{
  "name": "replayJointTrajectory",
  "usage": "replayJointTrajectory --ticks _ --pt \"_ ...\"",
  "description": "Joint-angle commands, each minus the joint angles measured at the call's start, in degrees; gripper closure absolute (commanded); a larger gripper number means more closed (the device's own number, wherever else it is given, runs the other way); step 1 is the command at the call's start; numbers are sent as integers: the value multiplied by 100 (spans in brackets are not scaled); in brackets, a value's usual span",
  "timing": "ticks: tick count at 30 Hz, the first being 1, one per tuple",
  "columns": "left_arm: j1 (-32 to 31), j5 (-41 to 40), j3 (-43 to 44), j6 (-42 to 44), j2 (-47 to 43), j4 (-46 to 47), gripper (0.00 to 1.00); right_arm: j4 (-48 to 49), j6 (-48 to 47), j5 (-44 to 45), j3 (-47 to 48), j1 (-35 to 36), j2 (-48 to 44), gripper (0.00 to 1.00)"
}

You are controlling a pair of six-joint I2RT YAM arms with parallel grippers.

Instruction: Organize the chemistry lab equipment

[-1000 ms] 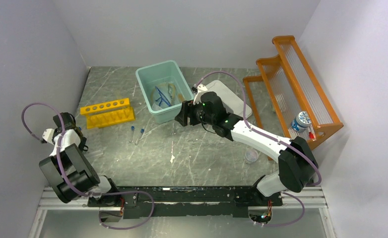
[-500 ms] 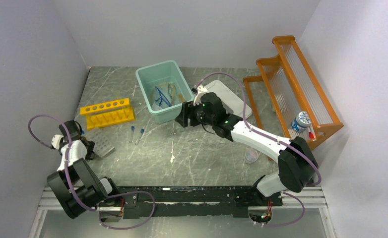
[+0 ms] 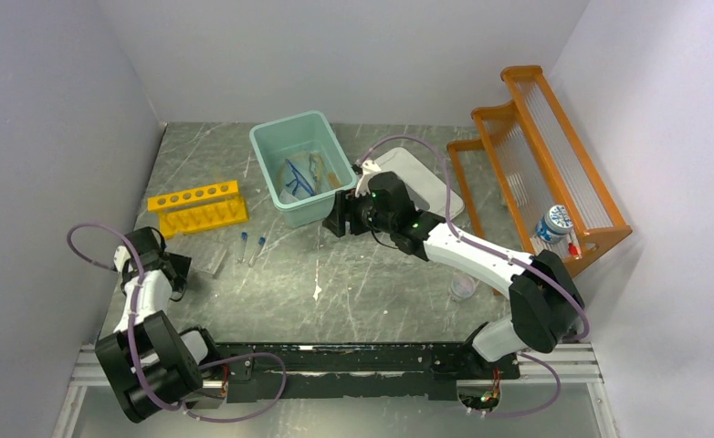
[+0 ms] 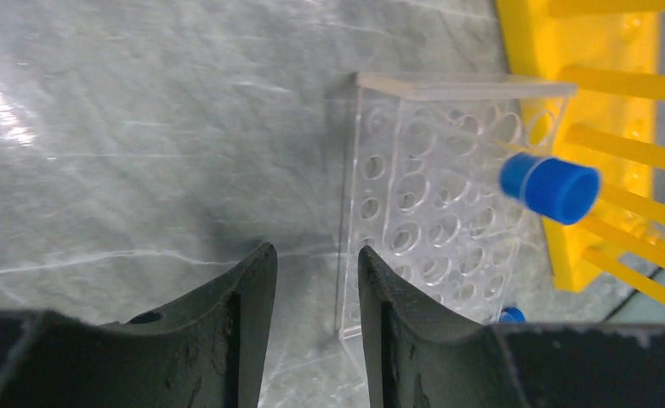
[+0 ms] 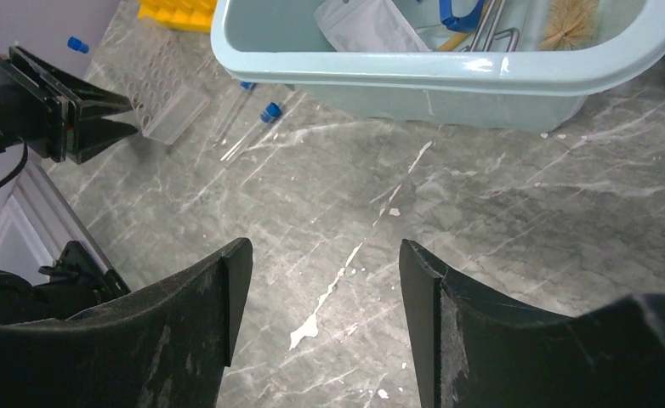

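Black fingers of the left pincer [image 4: 312, 255] stood a narrow gap apart with only the grey stone table [image 4: 142, 127] between them; it held nothing. Just ahead of its right finger lay one clear perforated rack [image 4: 431, 212], its near corner beside the fingertip; whether they touched could not be told. One blue cap [image 4: 550, 187] showed over that rack. Farther ahead and to the right stood the single yellow tube rack [image 4: 567, 51].

The right pincer [image 5: 322, 251] gaped wide above the table, empty and touching nothing. Straight ahead of it sat one teal bin [image 5: 448, 76], holding a brush [image 5: 571, 21], silver forceps [image 5: 491, 30], blue tubing [image 5: 461, 13] and a clear pouch [image 5: 363, 25]. Ahead and to its left lay two test tubes [image 5: 244, 119], blue-capped, side by side on the table.

Only the top view showed what lay behind the right pincer: one clear cup [image 3: 463, 286] beside its arm, a white tray [image 3: 422, 178], and the orange shelf [image 3: 536, 155] carrying one bottle [image 3: 554, 224]. The right wrist view laid the bin's contents open, and it also caught the left pincer pointing at the clear rack. Both wrist views made out that rack's rows of holes.
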Motion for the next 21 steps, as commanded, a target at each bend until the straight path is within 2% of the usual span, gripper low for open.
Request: replayJointTrajectory --ticks 1,11,16,21 --pt "-180 428 39 -239 -41 462 55 79 31 -65 -14 -9 136 33" --pt "-445 739 82 -80 94 759 52 126 58 -34 -27 -18 225 33" --pt "-697 390 210 -37 -275 67 52 117 47 -8 -22 -12 235 33" --pt "-1555 -396 329 -191 -978 -713 51 129 66 12 -18 -10 284 33"
